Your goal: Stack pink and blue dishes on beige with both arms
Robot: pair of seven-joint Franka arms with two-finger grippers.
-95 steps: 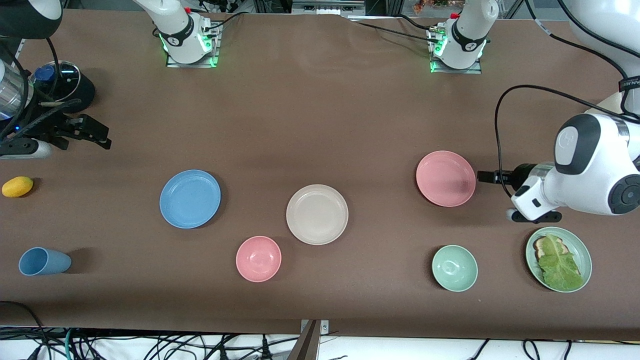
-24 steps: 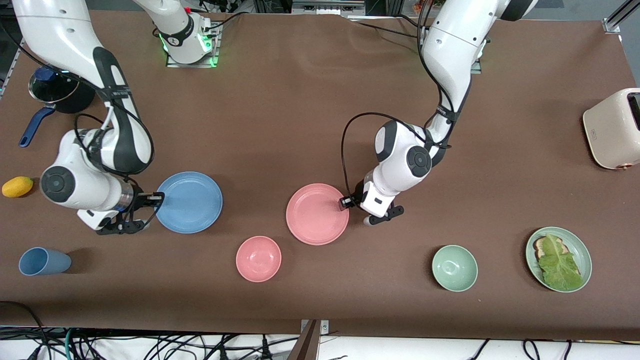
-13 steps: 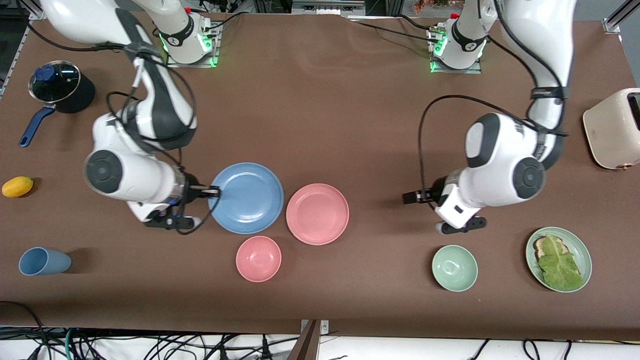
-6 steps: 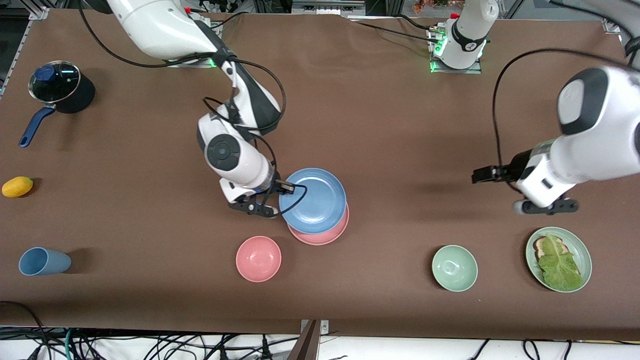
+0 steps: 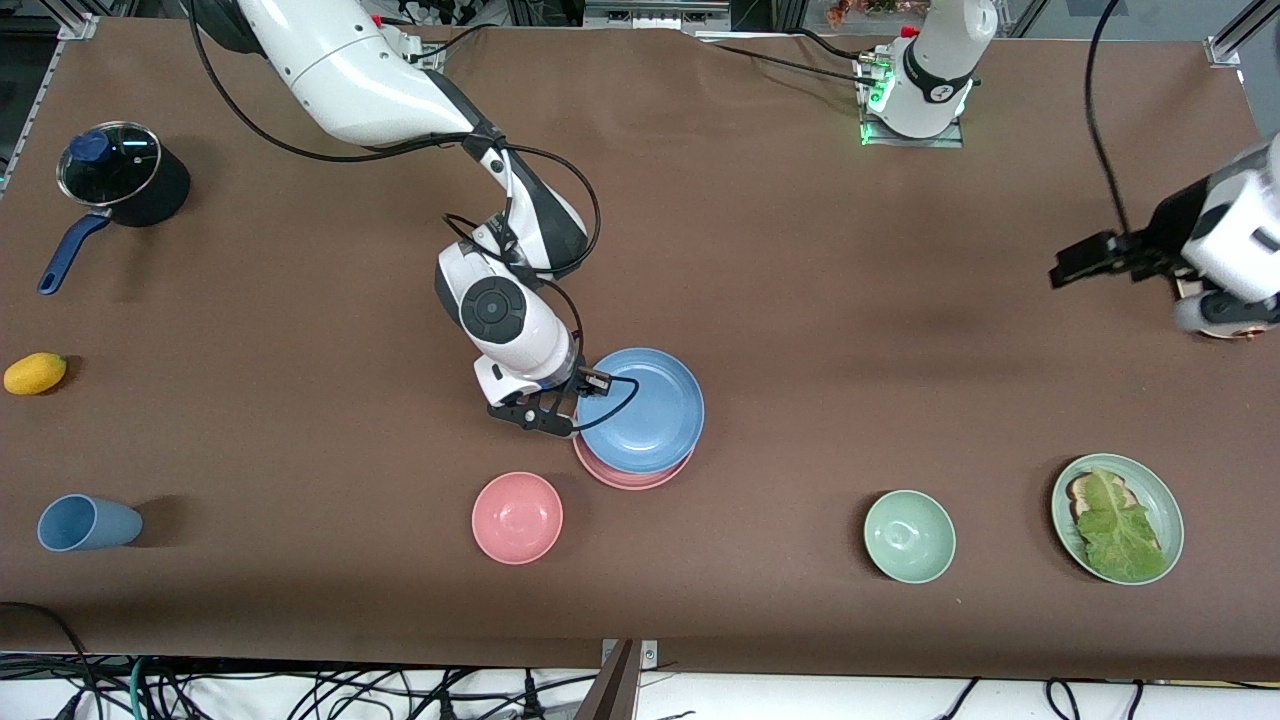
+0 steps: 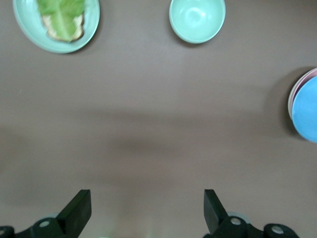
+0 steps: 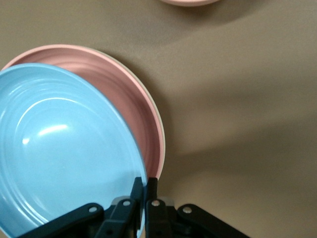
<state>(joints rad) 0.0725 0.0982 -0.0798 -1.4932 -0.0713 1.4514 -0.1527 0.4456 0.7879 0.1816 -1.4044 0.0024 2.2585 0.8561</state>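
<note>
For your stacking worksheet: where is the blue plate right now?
The blue plate is gripped at its rim by the right tool, over the pink plate mid-table, not yet centred; the pink bowl sits nearer the front camera.

Brown worktop carrying a lidded pot upper left of the frame, lemon and blue cup at left edge, pink bowl, plate stack, green bowl, lettuce plate lower right.

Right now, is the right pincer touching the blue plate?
Touching. The right wrist view shows the right pincer pinched shut on the blue plate's rim, above the pink plate.
</note>
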